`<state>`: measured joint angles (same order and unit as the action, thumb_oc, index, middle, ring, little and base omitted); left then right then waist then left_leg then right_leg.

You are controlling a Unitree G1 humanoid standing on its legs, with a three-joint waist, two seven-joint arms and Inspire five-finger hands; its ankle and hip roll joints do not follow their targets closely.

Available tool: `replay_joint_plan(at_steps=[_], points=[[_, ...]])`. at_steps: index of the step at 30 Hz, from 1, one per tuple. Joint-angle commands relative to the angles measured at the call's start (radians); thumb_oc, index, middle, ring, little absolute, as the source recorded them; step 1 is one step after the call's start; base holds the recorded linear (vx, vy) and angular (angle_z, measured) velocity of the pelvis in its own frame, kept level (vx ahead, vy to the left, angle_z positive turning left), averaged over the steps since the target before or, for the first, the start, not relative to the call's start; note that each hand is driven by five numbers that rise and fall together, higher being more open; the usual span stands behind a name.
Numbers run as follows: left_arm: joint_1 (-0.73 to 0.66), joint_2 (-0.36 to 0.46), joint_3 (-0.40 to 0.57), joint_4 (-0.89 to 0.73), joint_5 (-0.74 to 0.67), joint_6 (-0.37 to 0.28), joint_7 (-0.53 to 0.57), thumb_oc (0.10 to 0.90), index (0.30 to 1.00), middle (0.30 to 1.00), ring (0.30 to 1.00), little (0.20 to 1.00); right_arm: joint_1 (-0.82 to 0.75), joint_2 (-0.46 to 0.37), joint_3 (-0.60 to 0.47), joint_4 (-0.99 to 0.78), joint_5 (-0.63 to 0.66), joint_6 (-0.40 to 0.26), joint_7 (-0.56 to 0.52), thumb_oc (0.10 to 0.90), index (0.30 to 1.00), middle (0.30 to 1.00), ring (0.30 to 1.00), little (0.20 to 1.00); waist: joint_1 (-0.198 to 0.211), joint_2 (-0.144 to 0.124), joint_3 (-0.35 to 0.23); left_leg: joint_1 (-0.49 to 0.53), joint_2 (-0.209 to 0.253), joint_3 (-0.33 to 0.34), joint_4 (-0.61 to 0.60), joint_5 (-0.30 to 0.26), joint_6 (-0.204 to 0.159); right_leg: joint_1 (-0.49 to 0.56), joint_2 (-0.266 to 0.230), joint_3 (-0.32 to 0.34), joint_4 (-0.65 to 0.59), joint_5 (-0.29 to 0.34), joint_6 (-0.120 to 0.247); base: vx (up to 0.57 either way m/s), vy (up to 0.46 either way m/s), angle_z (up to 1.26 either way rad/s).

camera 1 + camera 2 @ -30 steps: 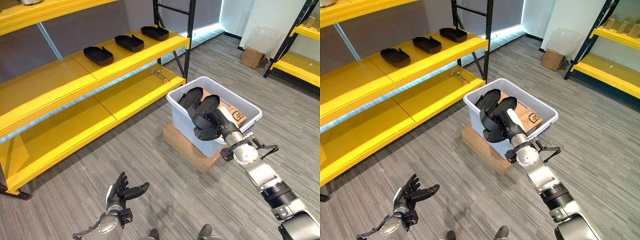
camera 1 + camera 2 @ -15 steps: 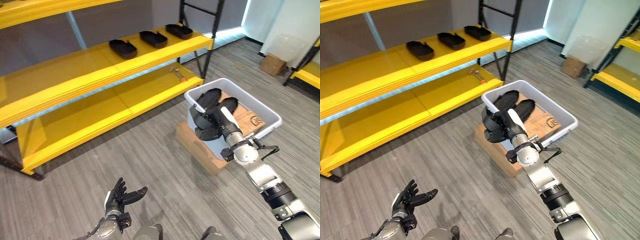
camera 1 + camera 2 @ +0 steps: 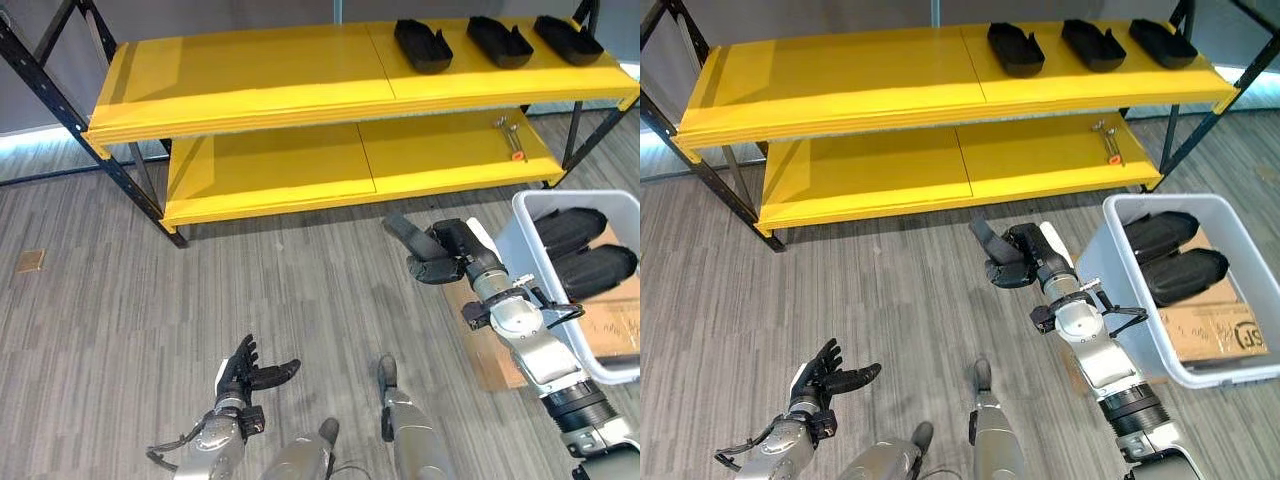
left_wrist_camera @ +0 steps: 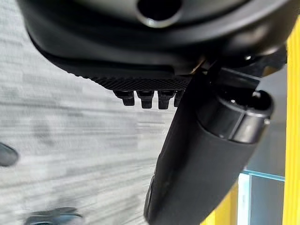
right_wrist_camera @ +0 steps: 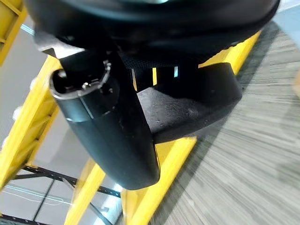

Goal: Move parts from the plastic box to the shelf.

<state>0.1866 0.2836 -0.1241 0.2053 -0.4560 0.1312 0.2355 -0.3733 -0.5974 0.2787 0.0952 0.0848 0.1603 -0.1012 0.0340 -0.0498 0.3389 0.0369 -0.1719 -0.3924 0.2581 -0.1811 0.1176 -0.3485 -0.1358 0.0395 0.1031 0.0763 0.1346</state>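
My right hand point(image 3: 452, 254) is shut on a black tray-shaped part point(image 3: 404, 233), held over the floor just left of the grey plastic box point(image 3: 1120, 214); its thumb point(image 5: 108, 126) curls over the part point(image 5: 187, 105) in the right wrist view. Two more black parts point(image 3: 1160, 233) point(image 3: 1187, 273) lie in the box. Three parts point(image 3: 1015, 46) point(image 3: 1093, 42) point(image 3: 1160, 40) sit on the yellow shelf's upper level point(image 3: 840, 75). My left hand point(image 3: 245, 371) hangs well above the floor, open, with straight fingers point(image 4: 145, 96).
Metal tools point(image 3: 1108, 140) lie on the lower shelf level point(image 3: 890, 165) at its right end. The box rests on a cardboard block point(image 3: 490, 352) and holds a cardboard sheet point(image 3: 1215, 325). A small brown tile point(image 3: 30, 260) lies on the floor at left.
The camera has swung to face the shelf. My right hand has carried the black part away from the box rim, out over the floor before the shelf. The left hand stays open.
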Motion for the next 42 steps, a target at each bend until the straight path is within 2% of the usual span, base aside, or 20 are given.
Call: replay_joint_plan(at_steps=[1,9,18,19,21,22,23,24,26,27,28,29,31,32,33,34,35,38,39,42], points=[[0.014,0.032,0.011,-0.141,0.014,-0.077,-0.008,0.9,1.0,1.0,1.0,1.0,-0.208,-0.054,-0.043,-0.024,0.021,-0.104,-0.048,0.4,0.3,0.3,0.3,0.3,-0.025,-0.057,-0.134,0.039,-0.003,0.088,0.009,-0.095,-0.071,0.053,0.004,0.024,-0.033,0.127,0.049,0.24,-0.158,0.5],[0.052,0.05,0.032,-0.15,0.012,-0.062,-0.007,0.9,1.0,1.0,1.0,1.0,-0.161,-0.053,-0.073,-0.051,0.036,-0.104,-0.046,0.4,0.3,0.3,0.3,0.3,-0.033,-0.031,-0.174,0.127,0.136,0.01,-0.097,-0.069,-0.122,0.047,0.035,-0.071,0.081,0.012,0.007,0.2,-0.168,0.17],[0.038,0.066,0.019,-0.158,0.021,-0.059,-0.003,0.9,1.0,1.0,1.0,1.0,-0.139,-0.048,-0.089,-0.056,0.037,-0.109,-0.051,0.4,0.3,0.3,0.3,0.3,-0.041,-0.005,-0.183,0.144,0.236,-0.042,-0.148,0.008,-0.162,-0.012,0.05,-0.116,0.254,-0.114,-0.032,0.13,-0.149,0.38],[0.029,0.069,0.024,-0.164,0.022,-0.063,0.003,0.9,1.0,1.0,1.0,1.0,-0.15,-0.046,-0.078,-0.051,0.035,-0.112,-0.051,0.4,0.3,0.3,0.3,0.3,-0.04,0.0,-0.188,0.147,0.266,-0.047,-0.166,0.043,-0.172,-0.029,0.06,-0.125,0.293,-0.146,-0.04,0.1,-0.177,0.25],[0.029,0.062,0.038,-0.178,0.023,-0.073,0.015,0.9,1.0,1.0,1.0,1.0,-0.149,-0.044,-0.068,-0.051,0.028,-0.113,-0.049,0.4,0.3,0.3,0.3,0.3,-0.04,0.002,-0.195,0.135,0.284,-0.044,-0.154,0.083,-0.177,-0.026,0.069,-0.124,0.299,-0.16,-0.055,0.15,-0.197,0.18],[0.031,0.058,0.051,-0.184,0.026,-0.08,0.02,0.9,1.0,1.0,1.0,1.0,-0.143,-0.041,-0.064,-0.058,0.029,-0.117,-0.044,0.4,0.3,0.3,0.3,0.3,-0.036,0.006,-0.2,0.122,0.298,-0.035,-0.118,0.148,-0.185,-0.008,0.082,-0.119,0.283,-0.173,-0.063,0.16,-0.151,0.05],[0.033,0.054,0.056,-0.185,0.022,-0.084,0.023,0.9,1.0,1.0,1.0,1.0,-0.137,-0.037,-0.061,-0.064,0.027,-0.118,-0.04,0.4,0.3,0.3,0.3,0.3,-0.03,0.006,-0.201,0.086,0.296,-0.023,-0.048,0.238,-0.185,0.02,0.09,-0.11,0.259,-0.168,-0.069,0.15,-0.168,-0.17],[0.034,0.048,0.065,-0.189,0.004,-0.088,0.027,0.9,1.0,1.0,1.0,1.0,-0.131,-0.035,-0.056,-0.071,0.026,-0.12,-0.039,0.4,0.3,0.3,0.3,0.3,-0.012,-0.007,-0.187,0.01,0.261,-0.012,0.078,0.318,-0.172,0.067,0.091,-0.095,0.198,-0.156,-0.078,0.09,-0.21,-0.31],[0.04,0.051,0.069,-0.204,-0.013,-0.089,0.017,0.9,1.0,1.0,1.0,1.0,-0.132,-0.038,-0.055,-0.084,0.032,-0.122,-0.043,0.4,0.3,0.3,0.3,0.3,0.032,-0.039,-0.132,-0.143,0.151,0.018,0.318,0.334,-0.125,0.143,0.092,-0.086,0.114,-0.134,-0.102,0.03,-0.308,-0.35],[0.046,0.05,0.07,-0.207,-0.014,-0.086,0.01,0.9,1.0,1.0,1.0,1.0,-0.124,-0.036,-0.065,-0.086,0.034,-0.126,-0.051,0.4,0.3,0.3,0.3,0.3,0.039,-0.046,-0.12,-0.191,0.146,0.076,0.369,0.311,-0.109,0.171,0.089,-0.096,0.09,-0.129,-0.111,0.13,-0.351,-0.34],[0.06,0.047,0.068,-0.216,-0.007,-0.079,-0.007,0.9,1.0,1.0,1.0,1.0,-0.099,-0.031,-0.079,-0.083,0.038,-0.126,-0.055,0.4,0.3,0.3,0.3,0.3,0.055,-0.049,-0.103,-0.29,0.133,0.152,0.349,0.252,-0.113,0.214,0.078,-0.106,0.063,-0.13,-0.111,0.25,-0.272,-0.09],[0.066,0.049,0.071,-0.214,-0.006,-0.076,-0.01,0.9,1.0,1.0,1.0,1.0,-0.087,-0.035,-0.085,-0.085,0.039,-0.128,-0.055,0.4,0.3,0.3,0.3,0.3,0.068,-0.04,-0.098,-0.328,0.135,0.192,0.289,0.211,-0.123,0.245,0.084,-0.11,0.043,-0.139,-0.106,0.26,-0.177,0.34],[0.068,0.054,0.074,-0.213,-0.005,-0.076,-0.012,0.9,1.0,1.0,1.0,1.0,-0.076,-0.036,-0.094,-0.086,0.04,-0.128,-0.055,0.4,0.3,0.3,0.3,0.3,0.075,-0.042,-0.1,-0.348,0.13,0.206,0.247,0.21,-0.131,0.263,0.087,-0.109,0.028,-0.139,-0.103,0.17,-0.037,0.48],[0.069,0.058,0.076,-0.212,0.001,-0.078,-0.011,0.9,1.0,1.0,1.0,1.0,-0.071,-0.029,-0.095,-0.085,0.035,-0.131,-0.06,0.4,0.3,0.3,0.3,0.3,0.083,-0.026,-0.098,-0.38,0.137,0.223,0.114,0.225,-0.146,0.288,0.105,-0.107,0.013,-0.156,-0.099,0.33,0.037,-0.22],[0.072,0.059,0.076,-0.21,0.015,-0.079,-0.013,0.9,1.0,1.0,1.0,1.0,-0.053,-0.017,-0.1,-0.081,0.034,-0.137,-0.063,0.4,0.3,0.3,0.3,0.3,0.102,0.004,-0.103,-0.423,0.169,0.21,-0.097,0.347,-0.175,0.328,0.144,-0.09,-0.001,-0.177,-0.096,0.33,0.023,-0.61],[0.074,0.059,0.075,-0.21,0.016,-0.079,-0.014,0.9,1.0,1.0,1.0,1.0,-0.051,-0.017,-0.1,-0.082,0.033,-0.137,-0.063,0.4,0.3,0.3,0.3,0.3,0.104,0.0,-0.103,-0.405,0.17,0.213,-0.131,0.364,-0.178,0.33,0.141,-0.088,0.0,-0.178,-0.098,0.57,0.089,-0.68],[0.074,0.055,0.079,-0.204,0.04,-0.077,-0.018,0.9,1.0,1.0,1.0,1.0,-0.03,0.007,-0.108,-0.086,0.026,-0.139,-0.066,0.4,0.3,0.3,0.3,0.3,0.119,0.019,-0.114,-0.423,0.195,0.222,-0.316,0.429,-0.209,0.405,0.164,-0.061,-0.003,-0.225,-0.1,0.36,0.053,-0.13],[0.092,0.035,0.097,-0.206,0.029,-0.08,-0.011,0.9,1.0,1.0,1.0,1.0,-0.012,0.027,-0.111,-0.097,0.005,-0.133,-0.056,0.4,0.3,0.3,0.3,0.3,0.127,0.026,-0.136,-0.383,0.206,0.227,-0.333,0.432,-0.207,0.457,0.165,-0.036,-0.006,-0.261,-0.094,0.34,0.114,-0.38],[0.098,0.03,0.1,-0.21,0.029,-0.082,-0.011,0.9,1.0,1.0,1.0,1.0,-0.003,0.038,-0.113,-0.1,-0.005,-0.132,-0.051,0.4,0.3,0.3,0.3,0.3,0.128,0.029,-0.147,-0.362,0.212,0.22,-0.333,0.456,-0.208,0.476,0.162,-0.033,-0.006,-0.265,-0.094,0.42,0.23,-0.86],[0.082,0.047,0.103,-0.214,0.043,-0.081,-0.008,0.9,1.0,1.0,1.0,1.0,0.029,0.058,-0.146,-0.11,-0.025,-0.128,-0.047,0.4,0.3,0.3,0.3,0.3,0.133,0.015,-0.181,-0.328,0.206,0.227,-0.292,0.455,-0.201,0.533,0.107,-0.041,-0.012,-0.299,-0.065,0.36,0.224,-0.8]])
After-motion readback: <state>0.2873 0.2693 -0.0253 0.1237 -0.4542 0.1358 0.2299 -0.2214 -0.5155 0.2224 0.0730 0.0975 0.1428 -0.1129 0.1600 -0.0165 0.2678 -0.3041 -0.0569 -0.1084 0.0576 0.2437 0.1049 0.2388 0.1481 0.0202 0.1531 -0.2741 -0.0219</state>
